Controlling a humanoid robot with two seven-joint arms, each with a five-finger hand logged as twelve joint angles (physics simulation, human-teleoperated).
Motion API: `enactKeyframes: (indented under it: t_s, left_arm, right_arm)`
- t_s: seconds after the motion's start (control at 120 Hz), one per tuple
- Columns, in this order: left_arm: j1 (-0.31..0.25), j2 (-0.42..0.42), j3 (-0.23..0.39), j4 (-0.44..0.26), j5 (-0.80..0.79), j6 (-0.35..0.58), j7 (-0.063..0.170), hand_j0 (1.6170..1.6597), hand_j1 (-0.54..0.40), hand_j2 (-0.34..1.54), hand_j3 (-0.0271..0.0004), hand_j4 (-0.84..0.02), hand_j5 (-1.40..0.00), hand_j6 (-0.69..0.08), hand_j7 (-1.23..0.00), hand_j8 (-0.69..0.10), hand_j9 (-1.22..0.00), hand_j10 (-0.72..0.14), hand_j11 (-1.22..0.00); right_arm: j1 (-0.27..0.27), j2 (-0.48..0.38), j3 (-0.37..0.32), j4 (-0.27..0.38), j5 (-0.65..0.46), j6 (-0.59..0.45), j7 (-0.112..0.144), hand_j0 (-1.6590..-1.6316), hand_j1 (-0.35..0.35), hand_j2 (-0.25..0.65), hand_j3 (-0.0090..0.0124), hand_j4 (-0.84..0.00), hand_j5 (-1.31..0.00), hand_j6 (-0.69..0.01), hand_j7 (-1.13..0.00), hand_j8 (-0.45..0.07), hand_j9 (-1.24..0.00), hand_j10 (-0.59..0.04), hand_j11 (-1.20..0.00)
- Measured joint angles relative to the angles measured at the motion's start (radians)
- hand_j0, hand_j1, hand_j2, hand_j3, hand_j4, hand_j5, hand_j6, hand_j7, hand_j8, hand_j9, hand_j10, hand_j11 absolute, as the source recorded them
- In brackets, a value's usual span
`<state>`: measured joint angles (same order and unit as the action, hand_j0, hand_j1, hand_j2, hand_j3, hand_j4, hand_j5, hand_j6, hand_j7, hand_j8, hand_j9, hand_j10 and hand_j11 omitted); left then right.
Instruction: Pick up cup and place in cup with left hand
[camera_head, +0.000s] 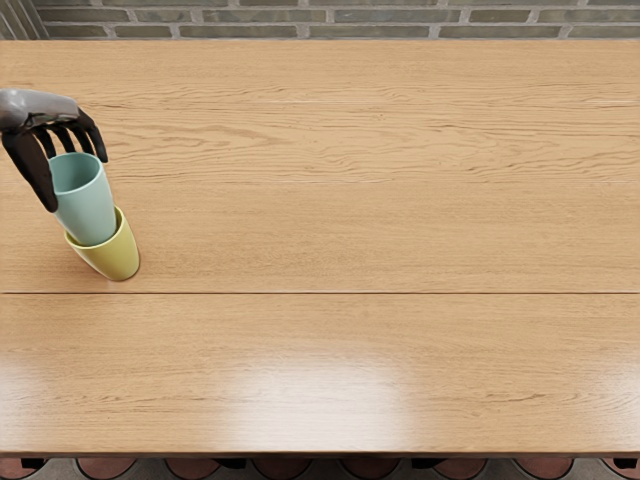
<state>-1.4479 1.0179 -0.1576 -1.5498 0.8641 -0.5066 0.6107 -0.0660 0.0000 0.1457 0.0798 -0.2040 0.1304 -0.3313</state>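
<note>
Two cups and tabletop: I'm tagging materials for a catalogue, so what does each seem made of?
The teal cup looks like glazed ceramic or plastic, glossy, with soft highlights; the picture leaves it open. The yellow cup could be either too, its rim catching light. The tabletop seems wood or laminate: it shows grain and seams, and pale reflections suggest a satin finish.

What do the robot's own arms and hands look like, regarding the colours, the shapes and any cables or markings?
The left robot hand has a smooth, rounded grey shell with a soft shine, and slender black fingers. I see no cables, markings or sleeve on it. Its arm is cut off at the picture's edge; the right arm is not in view.
</note>
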Motion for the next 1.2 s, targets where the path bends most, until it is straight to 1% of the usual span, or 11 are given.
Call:
enactKeyframes:
  t_s: [0.117, 0.258, 0.292, 0.375, 0.45, 0.533, 0.625, 0.917, 0.992, 1.067, 1.2]
  left_arm:
    - [0.005, -0.007, 0.000, 0.002, 0.010, 0.009, 0.000, 1.6572, -0.140, 0.25, 0.0000, -0.481, -0.64, -0.361, -0.63, -0.358, -0.64, -0.482, -0.64]
    - [0.014, -0.012, 0.000, 0.008, 0.020, 0.014, 0.000, 1.6575, -0.135, 0.26, 0.0000, -0.469, -0.62, -0.365, -0.61, -0.366, -0.62, -0.469, -0.62]
    - [0.014, -0.012, 0.000, 0.009, 0.021, 0.014, 0.000, 1.6576, -0.114, 0.23, 0.0000, -0.442, -0.58, -0.355, -0.58, -0.355, -0.58, -0.442, -0.58]
    - [0.014, -0.013, -0.001, 0.015, 0.019, 0.016, 0.000, 1.6577, 0.007, 0.16, 0.0000, -0.325, -0.42, -0.267, -0.42, -0.267, -0.42, -0.325, -0.42]
    - [0.014, -0.012, -0.001, 0.019, 0.017, 0.016, 0.000, 1.6578, 0.091, 0.11, 0.0000, -0.245, -0.32, -0.206, -0.32, -0.206, -0.32, -0.245, -0.32]
    - [0.014, -0.013, -0.002, 0.020, 0.015, 0.017, 0.000, 1.6579, 0.154, 0.08, 0.0000, -0.186, -0.24, -0.160, -0.24, -0.160, -0.24, -0.186, -0.24]
    - [0.014, -0.018, -0.005, 0.024, 0.012, 0.018, 0.000, 1.6579, 0.199, 0.06, 0.0000, -0.144, -0.18, -0.128, -0.18, -0.128, -0.18, -0.143, -0.18]
    - [0.014, -0.066, -0.022, 0.055, -0.037, 0.013, 0.000, 1.6580, 0.282, 0.02, 0.0000, -0.067, -0.08, -0.065, -0.08, -0.064, -0.08, -0.066, -0.08]
    - [0.015, -0.064, -0.023, 0.067, -0.111, 0.006, 0.000, 1.6580, 0.291, 0.02, 0.0000, -0.058, -0.07, -0.057, -0.07, -0.056, -0.07, -0.057, -0.07]
    - [0.014, -0.064, -0.027, 0.084, -0.204, -0.028, 0.000, 1.6580, 0.299, 0.01, 0.0000, -0.051, -0.06, -0.051, -0.06, -0.050, -0.06, -0.050, -0.06]
    - [0.014, -0.058, -0.065, 0.098, -0.306, -0.077, 0.000, 1.6580, 0.307, 0.01, 0.0000, -0.043, -0.05, -0.043, -0.05, -0.043, -0.05, -0.042, -0.05]
  right_arm:
    - [0.000, 0.000, 0.000, 0.000, 0.000, 0.000, 0.000, -1.6581, -0.349, 0.000, 0.0000, 0.000, 0.00, -0.001, 0.00, -0.001, 0.00, 0.000, 0.00]
    - [0.000, 0.000, -0.001, 0.000, 0.000, 0.000, 0.000, -1.6581, -0.349, 0.000, 0.0000, 0.000, 0.00, -0.001, 0.00, -0.001, 0.00, 0.000, 0.00]
    - [0.000, 0.000, -0.001, 0.000, 0.000, 0.000, 0.000, -1.6581, -0.349, 0.000, 0.0000, 0.000, 0.00, -0.001, 0.00, -0.001, 0.00, 0.000, 0.00]
    - [0.000, 0.000, 0.000, 0.000, 0.000, 0.000, 0.000, -1.6581, -0.349, 0.000, 0.0000, 0.000, 0.00, -0.001, 0.00, -0.001, 0.00, 0.000, 0.00]
    - [0.000, 0.000, 0.000, 0.000, 0.000, 0.000, 0.000, -1.6581, -0.349, 0.000, 0.0000, 0.000, 0.00, -0.001, 0.00, -0.001, 0.00, 0.000, 0.00]
    - [0.000, 0.000, 0.000, 0.000, 0.000, 0.000, 0.000, -1.6581, -0.349, 0.000, 0.0000, 0.000, 0.00, -0.001, 0.00, -0.001, 0.00, 0.000, 0.00]
    - [0.000, 0.000, 0.000, 0.000, 0.000, 0.000, 0.000, -1.6581, -0.349, 0.000, 0.0000, 0.000, 0.00, -0.001, 0.00, -0.001, 0.00, 0.000, 0.00]
    - [0.000, 0.000, -0.001, 0.000, 0.000, 0.000, 0.000, -1.6581, -0.349, 0.000, 0.0000, -0.001, 0.00, -0.001, 0.00, -0.001, 0.00, 0.000, 0.00]
    - [0.000, 0.000, -0.001, 0.000, 0.000, 0.000, 0.000, -1.6581, -0.349, 0.000, 0.0000, -0.001, 0.00, -0.001, 0.00, -0.001, 0.00, 0.000, 0.00]
    - [0.000, 0.000, -0.001, 0.000, 0.000, 0.000, 0.000, -1.6581, -0.349, 0.000, 0.0000, 0.000, 0.00, -0.001, 0.00, -0.001, 0.00, 0.000, 0.00]
    - [0.000, 0.000, -0.001, 0.000, 0.000, 0.000, 0.000, -1.6581, -0.349, 0.000, 0.0000, -0.001, 0.00, -0.001, 0.00, -0.001, 0.00, 0.000, 0.00]
